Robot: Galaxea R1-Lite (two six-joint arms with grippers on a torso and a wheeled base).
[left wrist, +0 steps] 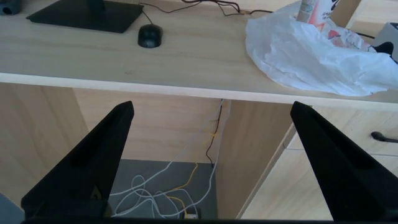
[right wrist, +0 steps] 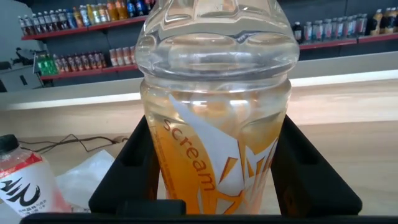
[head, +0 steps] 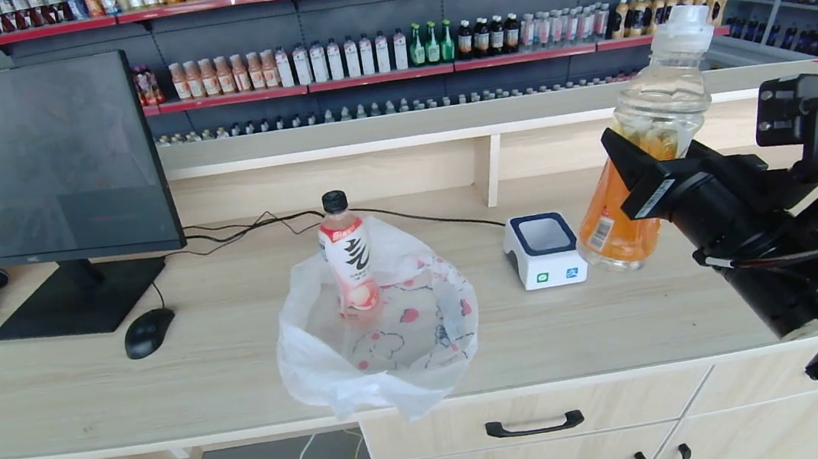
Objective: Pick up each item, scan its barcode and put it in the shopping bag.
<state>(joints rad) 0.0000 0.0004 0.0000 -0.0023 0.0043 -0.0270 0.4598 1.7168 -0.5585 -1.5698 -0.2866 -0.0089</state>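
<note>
Clamped between the right gripper's (right wrist: 219, 186) jaws is the orange drink bottle (head: 612, 218), held by its middle and tilted, its white cap leaning away from the robot. Its base is low, just beside the scanner (head: 543, 250) on that box's right; I cannot tell whether it touches the counter (head: 164, 380). A barcode patch shows on the lower label, facing roughly toward the robot and not toward the scanner's upturned window.

I judge the scan step is in hand. The next move calls for lifting the bottle over the window and turning it until the barcode looks down into it, and only then carrying it left to the bag.

Left of the scanner the shopping bag (head: 379, 341) stands open on the counter with a pink bottle (head: 349, 263) upright inside. The left gripper (left wrist: 211, 162) hangs below the counter edge, jaws spread wide and empty. A mouse (head: 149, 332) and a monitor (head: 35, 160) sit farther left.
</note>
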